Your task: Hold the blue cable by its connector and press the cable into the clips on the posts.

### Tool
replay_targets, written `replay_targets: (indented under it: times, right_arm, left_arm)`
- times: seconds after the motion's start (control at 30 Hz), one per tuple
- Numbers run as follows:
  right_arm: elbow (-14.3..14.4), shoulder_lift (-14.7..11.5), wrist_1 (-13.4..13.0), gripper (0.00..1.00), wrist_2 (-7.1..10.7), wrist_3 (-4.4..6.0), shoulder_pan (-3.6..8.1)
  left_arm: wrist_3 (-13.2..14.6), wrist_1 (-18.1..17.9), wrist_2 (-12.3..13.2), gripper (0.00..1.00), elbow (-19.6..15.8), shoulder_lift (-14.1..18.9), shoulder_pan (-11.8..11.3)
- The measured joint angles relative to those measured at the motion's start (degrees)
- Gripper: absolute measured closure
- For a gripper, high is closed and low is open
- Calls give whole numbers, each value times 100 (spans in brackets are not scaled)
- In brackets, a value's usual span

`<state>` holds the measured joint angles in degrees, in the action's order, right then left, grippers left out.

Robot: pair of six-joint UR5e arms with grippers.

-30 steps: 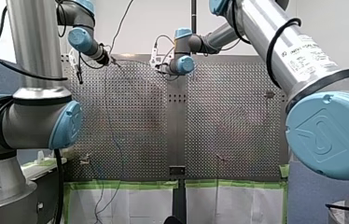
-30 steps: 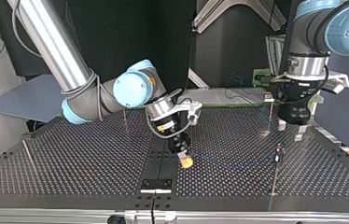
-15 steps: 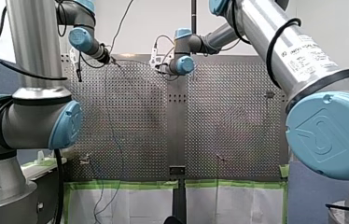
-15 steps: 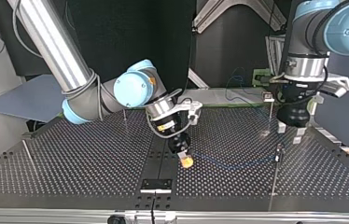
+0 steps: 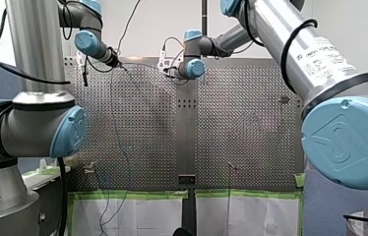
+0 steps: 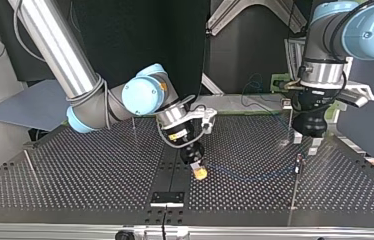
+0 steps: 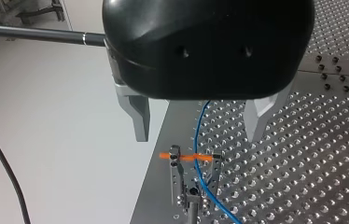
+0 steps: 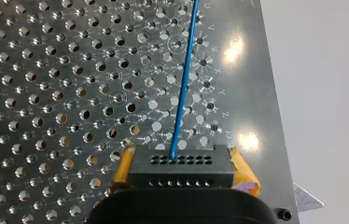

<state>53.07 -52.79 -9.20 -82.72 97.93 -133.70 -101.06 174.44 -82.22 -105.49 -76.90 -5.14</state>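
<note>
Jaws: my right gripper is clamping the connector, my left gripper is hanging wide over the top view's right clip; blue cable is crossing it, seemingly unseated.

My left end effector hangs above the edge of the perforated surface, its two metal fingers spread wide apart. Beyond them the blue cable runs down between the two prongs of a clip on a post, crossing an orange strip.
</note>
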Motion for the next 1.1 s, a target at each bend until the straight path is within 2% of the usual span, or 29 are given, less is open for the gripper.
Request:
replay_targets:
  times: [0.73,0.97,1.1]
  right_arm:
    - [-1,2,-4,100,0,14,4]
    - [0,4,-4,100,0,12,2]
    - [-1,3,-4,100,0,9,-1]
  left_arm:
    - [-65,27,-26,0,-1,-2,86]
    - [-185,47,-12,0,15,-2,129]
    - [-349,79,107,0,69,-2,203]
